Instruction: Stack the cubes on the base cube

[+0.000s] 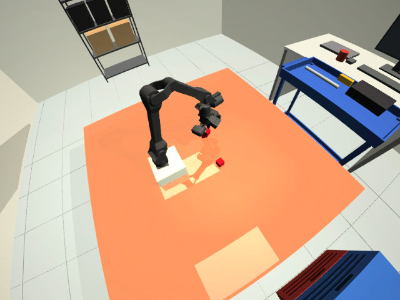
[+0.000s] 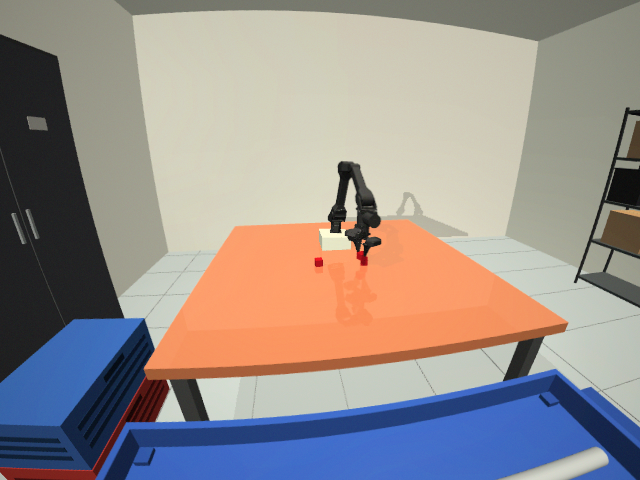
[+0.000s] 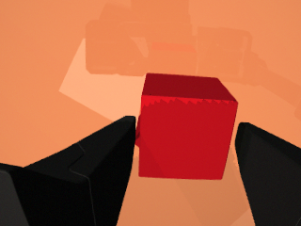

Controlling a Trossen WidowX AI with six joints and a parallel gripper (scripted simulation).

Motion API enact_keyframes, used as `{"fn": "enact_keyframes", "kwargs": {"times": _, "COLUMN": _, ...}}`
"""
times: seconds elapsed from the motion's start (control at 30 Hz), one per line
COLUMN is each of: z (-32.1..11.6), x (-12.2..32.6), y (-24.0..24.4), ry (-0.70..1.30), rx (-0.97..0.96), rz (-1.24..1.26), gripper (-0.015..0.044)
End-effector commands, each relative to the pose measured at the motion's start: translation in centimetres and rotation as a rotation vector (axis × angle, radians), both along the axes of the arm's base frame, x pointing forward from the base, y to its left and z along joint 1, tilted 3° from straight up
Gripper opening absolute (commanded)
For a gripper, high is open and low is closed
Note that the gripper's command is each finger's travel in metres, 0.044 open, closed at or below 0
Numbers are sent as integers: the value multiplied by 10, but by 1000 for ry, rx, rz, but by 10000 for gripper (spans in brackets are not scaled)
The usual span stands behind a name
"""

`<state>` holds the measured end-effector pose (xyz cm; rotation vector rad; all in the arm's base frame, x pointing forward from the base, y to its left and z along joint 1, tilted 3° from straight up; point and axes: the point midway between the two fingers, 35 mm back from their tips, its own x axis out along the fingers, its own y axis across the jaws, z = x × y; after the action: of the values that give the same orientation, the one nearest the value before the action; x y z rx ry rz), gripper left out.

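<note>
On the left of the exterior view, forward of the white block (image 1: 175, 164) (image 2: 334, 242) and off to one side of it, one loose red cube (image 1: 220, 162) (image 2: 318, 262) lies on the orange tabletop (image 1: 252, 180) (image 2: 351, 299). It is well apart from the pincer (image 1: 205, 128) (image 2: 361, 252) (image 3: 187, 127), beyond the reach of both fingers.

Next comes the white block itself, just one, with the single black arm (image 1: 155, 125) (image 2: 341, 193) standing on it.

Farther right, forward of the white block on its other side, are two more red cubes, making three in all. The upper cube (image 1: 207, 131) (image 2: 360, 255) (image 3: 188, 137) is between the two fingers of the pincer, near their tips. The lower cube (image 1: 204, 135) (image 2: 364, 262) (image 3: 138, 136) is beneath the pincer, and only a sliver of it shows past the upper cube in the wrist view. The two overlap in the exterior view; whether they touch, and which corner the upper one covers, I cannot tell.

The pincer is partly open, gripping nothing: a narrow gap shows between the upper cube and the finger on each side.
</note>
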<state>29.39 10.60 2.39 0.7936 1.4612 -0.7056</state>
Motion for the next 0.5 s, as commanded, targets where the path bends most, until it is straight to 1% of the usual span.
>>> {"fn": "enact_keyframes", "kwargs": {"times": 0.0, "z": 8, "x": 1, "y": 0, "ry": -5, "rx": 2, "rz": 0, "gripper": 205}}
{"fn": "enact_keyframes", "kwargs": {"times": 0.47, "z": 29, "x": 1, "y": -1, "ry": -5, "rx": 1, "rz": 0, "gripper": 205}}
